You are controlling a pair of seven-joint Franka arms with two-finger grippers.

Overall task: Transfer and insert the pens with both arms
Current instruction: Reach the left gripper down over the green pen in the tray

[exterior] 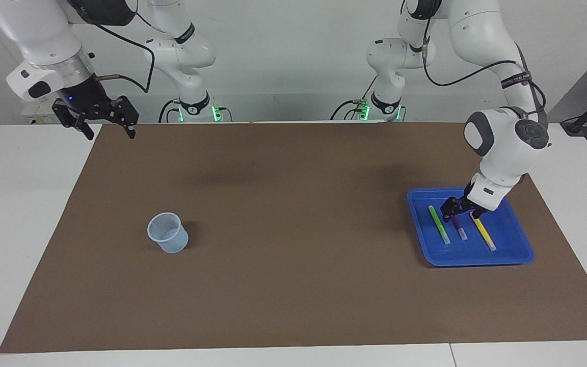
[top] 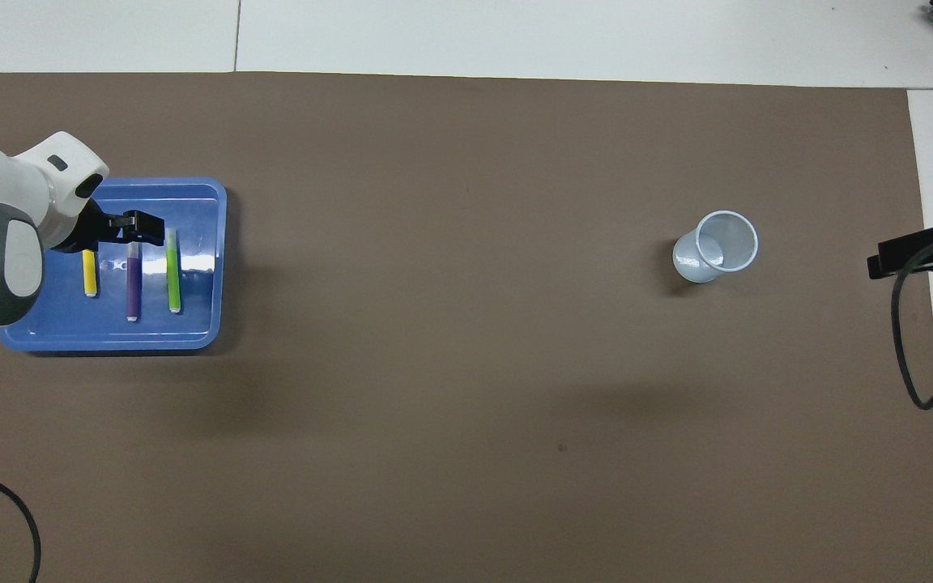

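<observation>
Left claw point(exterior: 455, 210) well above purple pen point(exterior: 460, 230) — no grip yet — right claw point(exterior: 104, 125) wide, waiting

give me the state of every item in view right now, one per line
green pen: lying flat in the tray
purple pen: lying flat in the tray, left gripper open well above it
yellow pen: lying flat in the tray
blue tray: flat on the mat, holding three pens
cup: upright, nothing seen inside
left gripper: well above the purple pen
right gripper: open, raised, waiting
</observation>
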